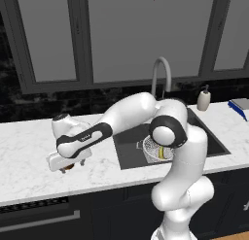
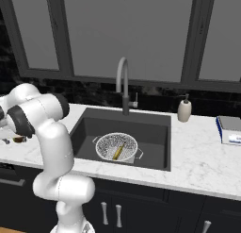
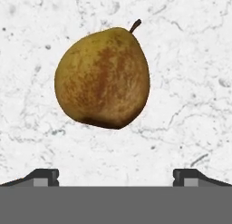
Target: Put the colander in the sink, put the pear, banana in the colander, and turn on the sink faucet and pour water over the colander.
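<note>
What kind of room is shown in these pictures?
Most likely a kitchen, in simulation. A dark sink is set into a white marble counter, with a tall faucet behind it. A colander stands in the sink, and a pear lies on the counter.

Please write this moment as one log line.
pincer: open, above pear | pear: on counter, not gripped | banana: in colander | colander: in sink

With its jaws spread wide, the gripper [image 1: 72,168] hangs over the pear [image 3: 102,78] on bare marble counter [image 1: 29,151] with open room on every side, while in the sink [image 2: 150,133] the colander [image 2: 116,147], banana [image 2: 118,151] inside, sits clear of the faucet [image 2: 123,83].
</note>
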{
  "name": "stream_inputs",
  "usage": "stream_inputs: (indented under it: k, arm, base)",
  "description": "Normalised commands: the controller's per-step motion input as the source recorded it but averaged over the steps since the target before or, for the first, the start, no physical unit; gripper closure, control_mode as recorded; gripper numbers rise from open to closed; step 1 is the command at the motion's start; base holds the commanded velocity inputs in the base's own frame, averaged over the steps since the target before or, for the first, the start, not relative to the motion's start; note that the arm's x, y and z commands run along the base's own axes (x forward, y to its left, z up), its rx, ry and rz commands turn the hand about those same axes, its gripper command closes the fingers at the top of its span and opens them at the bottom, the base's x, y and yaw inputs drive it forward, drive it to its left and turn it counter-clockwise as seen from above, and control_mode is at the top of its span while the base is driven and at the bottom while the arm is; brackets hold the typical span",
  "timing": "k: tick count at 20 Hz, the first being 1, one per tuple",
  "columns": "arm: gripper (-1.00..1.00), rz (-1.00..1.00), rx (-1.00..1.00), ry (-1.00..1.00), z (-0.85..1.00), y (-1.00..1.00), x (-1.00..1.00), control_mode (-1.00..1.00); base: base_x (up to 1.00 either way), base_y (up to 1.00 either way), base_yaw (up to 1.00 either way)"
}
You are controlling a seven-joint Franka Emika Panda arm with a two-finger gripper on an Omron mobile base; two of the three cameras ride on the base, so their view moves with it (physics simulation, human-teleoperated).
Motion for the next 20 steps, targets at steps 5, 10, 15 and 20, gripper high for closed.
stream_inputs:
  k: [5, 10, 15, 20]
  arm:
    - [-1.00, 0.00, 0.00, 0.00, -0.23, 0.17, 0.15, -1.00]
    - [-1.00, 0.00, 0.00, 0.00, -0.14, 0.15, 0.25, -1.00]
    - [-1.00, 0.00, 0.00, 0.00, -0.13, 0.09, 0.26, -1.00]
    - [-1.00, 0.00, 0.00, 0.00, -0.16, 0.05, 0.18, -1.00]
  base:
    - [0.00, 0.00, 0.00]
    - [0.00, 0.00, 0.00]
    - [0.00, 0.00, 0.00]
    - [0.00, 0.00, 0.00]
